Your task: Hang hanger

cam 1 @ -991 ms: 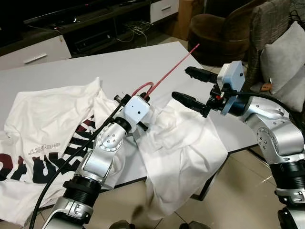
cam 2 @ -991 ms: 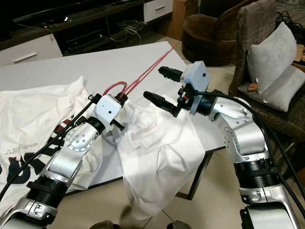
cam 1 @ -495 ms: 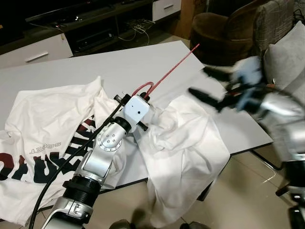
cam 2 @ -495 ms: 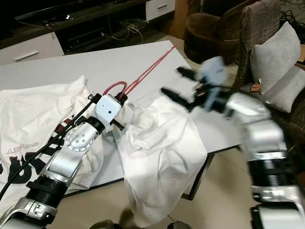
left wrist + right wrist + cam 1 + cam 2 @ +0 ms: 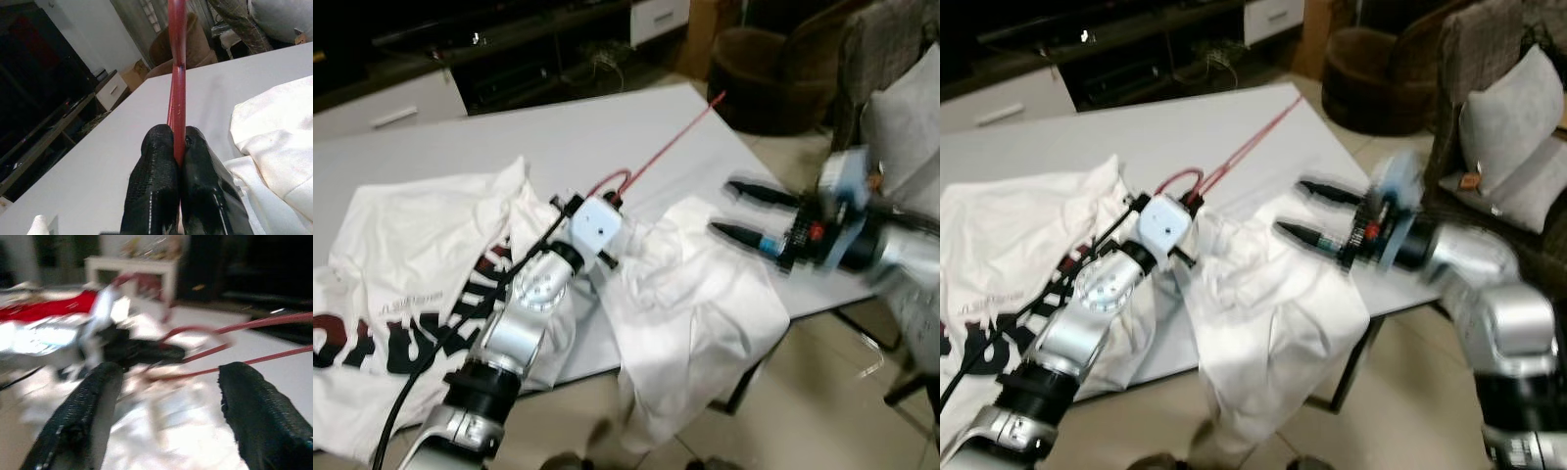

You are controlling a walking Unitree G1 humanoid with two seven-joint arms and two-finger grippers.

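The left hand (image 5: 178,152) has its two black fingers pressed together on the thin red wire hanger (image 5: 658,155), pinching it near the curved hook end. That hanger lies low over the white rectangular table (image 5: 509,137), its long straight rods running away from the left hand toward the table's far right corner. In the left wrist view the red rod rises straight out from between the fingertips, with the table top behind it.

The right hand (image 5: 736,210) hovers over the right side of the table with its two long black fingers spread wide apart and pointing toward the left hand; it holds nothing. In the right wrist view the hanger's red rods pass across between the spread fingers, farther off.

A crumpled white cloth garment (image 5: 690,313) lies between the two hands and hangs over the near edge of the table. A white T-shirt with dark red and black lettering (image 5: 406,284) is spread over the table's left part. A brown armchair (image 5: 1371,69) and a grey cushion (image 5: 1513,127) stand beyond the table on the right.
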